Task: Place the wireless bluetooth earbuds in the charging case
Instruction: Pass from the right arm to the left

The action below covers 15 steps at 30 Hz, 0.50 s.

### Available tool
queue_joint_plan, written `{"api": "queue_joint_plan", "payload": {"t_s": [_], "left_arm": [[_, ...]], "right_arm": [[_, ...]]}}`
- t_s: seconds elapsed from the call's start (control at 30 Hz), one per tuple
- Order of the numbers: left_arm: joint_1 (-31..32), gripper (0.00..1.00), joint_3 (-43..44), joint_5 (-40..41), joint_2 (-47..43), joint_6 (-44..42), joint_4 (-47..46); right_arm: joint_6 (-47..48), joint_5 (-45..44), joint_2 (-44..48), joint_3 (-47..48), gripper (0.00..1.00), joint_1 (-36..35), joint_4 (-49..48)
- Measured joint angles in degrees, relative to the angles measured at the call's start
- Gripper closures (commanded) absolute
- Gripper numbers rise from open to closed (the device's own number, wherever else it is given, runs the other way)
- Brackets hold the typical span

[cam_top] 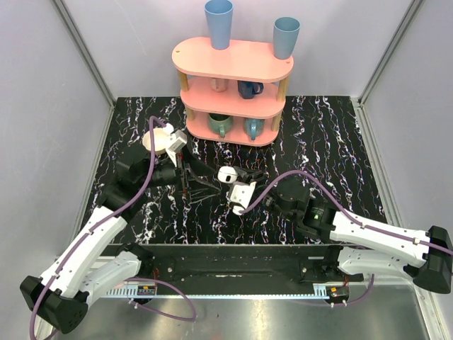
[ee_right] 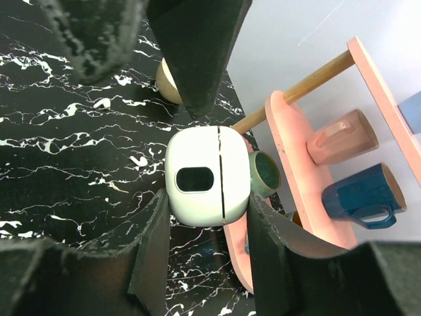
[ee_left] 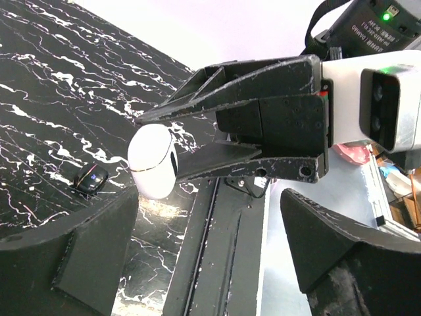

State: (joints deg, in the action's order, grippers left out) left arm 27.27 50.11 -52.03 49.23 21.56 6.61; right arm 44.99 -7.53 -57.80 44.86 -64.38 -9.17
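The white rounded-square charging case (ee_right: 207, 174) with a dark oval spot is held between the fingers of my right gripper (ee_right: 207, 201), a little above the table, and its lid seam looks closed. It shows in the top view (cam_top: 227, 173) at the table's middle and in the left wrist view (ee_left: 152, 161). My right gripper (cam_top: 232, 180) is shut on it. One small black boxy object lies on the marble table to the left of the case. My left gripper (ee_left: 210, 263) is open and empty, and its fingers (cam_top: 200, 184) reach toward the case from the left. Two small white earbuds show on the marble table.
A round cream bowl (cam_top: 154, 142) sits at the back left, partly under my left wrist. A pink three-tier rack (cam_top: 233, 78) with mugs and two blue cups stands at the back centre. A black rail (cam_top: 226, 258) runs along the near edge.
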Motion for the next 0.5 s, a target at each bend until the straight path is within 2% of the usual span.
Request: {"api": "queue_joint_plan", "payload": {"t_s": [0.23,0.5], "left_arm": [[0.00,0.17,-0.13,0.66,0.31,1.38,-2.12],[1.03,0.19,-1.86,3.30,0.81,1.33,-2.51]], "right_arm": [[2.08,-0.59,0.00,0.00,0.73,-1.27,-0.66],[2.21,-1.55,-0.02,0.00,0.73,-2.47,-2.29]]}}
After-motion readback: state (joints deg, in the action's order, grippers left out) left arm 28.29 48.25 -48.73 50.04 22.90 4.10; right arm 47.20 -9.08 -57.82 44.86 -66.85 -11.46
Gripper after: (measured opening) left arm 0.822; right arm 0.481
